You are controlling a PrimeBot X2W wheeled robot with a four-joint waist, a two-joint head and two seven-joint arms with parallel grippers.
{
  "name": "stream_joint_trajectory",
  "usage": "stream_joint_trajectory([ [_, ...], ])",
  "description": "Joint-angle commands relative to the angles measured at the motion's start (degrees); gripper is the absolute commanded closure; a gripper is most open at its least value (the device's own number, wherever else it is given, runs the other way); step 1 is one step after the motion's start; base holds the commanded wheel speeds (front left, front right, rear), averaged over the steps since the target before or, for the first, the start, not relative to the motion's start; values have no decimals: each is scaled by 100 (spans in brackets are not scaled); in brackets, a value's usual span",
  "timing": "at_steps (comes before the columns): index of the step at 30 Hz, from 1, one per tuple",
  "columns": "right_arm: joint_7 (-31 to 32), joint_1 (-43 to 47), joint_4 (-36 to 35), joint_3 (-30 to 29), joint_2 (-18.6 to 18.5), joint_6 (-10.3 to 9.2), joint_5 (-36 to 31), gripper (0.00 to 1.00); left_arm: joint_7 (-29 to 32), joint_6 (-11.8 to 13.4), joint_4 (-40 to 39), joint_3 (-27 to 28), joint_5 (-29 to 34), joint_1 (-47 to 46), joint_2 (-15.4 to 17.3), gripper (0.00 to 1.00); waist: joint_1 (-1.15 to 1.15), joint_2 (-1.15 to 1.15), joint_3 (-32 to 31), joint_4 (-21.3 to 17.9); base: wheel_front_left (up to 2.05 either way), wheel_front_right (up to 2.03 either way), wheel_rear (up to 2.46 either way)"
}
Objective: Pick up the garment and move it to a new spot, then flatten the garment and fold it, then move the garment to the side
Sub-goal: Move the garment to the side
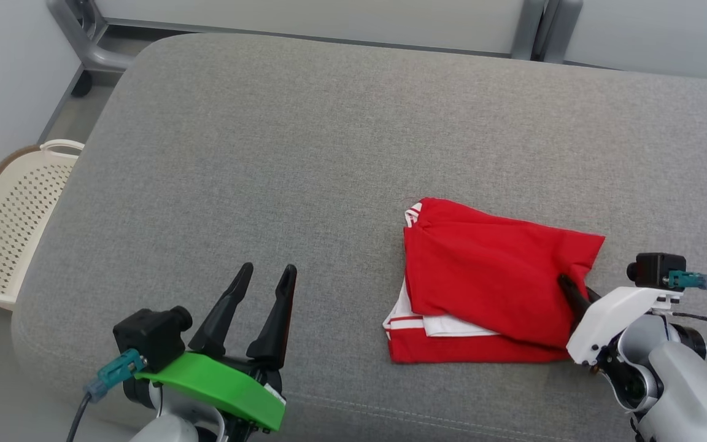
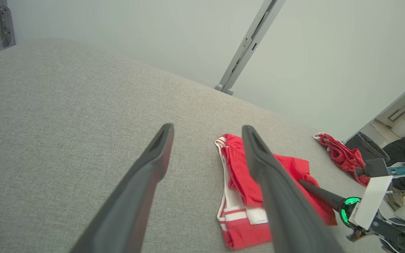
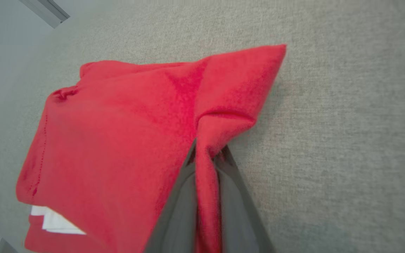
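Progress: the garment (image 1: 488, 276) lies as a compact, roughly rectangular bundle, so picking up, flattening and folding look done; the move to the side appears to be what is left
Location: the garment sits on the grey cushion (image 1: 304, 141), right of centre, near its front edge
Right gripper (image 3: 207, 153): pressed together on a raised fold at the bundle's right edge, the cloth tenting up towards the pinch
Left gripper (image 1: 269, 268): spread, holding nothing, well apart from the garment
Fabric: soft matte red knit; a white panel and red-white striped trim peek from the lower left layers
Surface: coarse woven upholstery, rounded corners
Nearby: a perforated cream plastic basket (image 1: 16, 221) beside the cushion; a smaller crumpled red cloth (image 2: 339, 154) beyond the right arm
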Motion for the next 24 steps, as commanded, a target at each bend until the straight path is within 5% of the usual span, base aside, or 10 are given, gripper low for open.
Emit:
stream_joint_trajectory([
  [1, -29, -122, -34, 27, -45, -1, -23, 100, 2, 9, -12, 33, 51, 35, 26, 0, 0, 0, 4, -46, 0, 0, 0],
  [24, 1407, -2591, -261, -352, -1055, -1, -1612, 100, -86, -57, -30, 122, 126, -233, -105, 0, 0, 0, 343, -1100, 0, 0, 0],
])
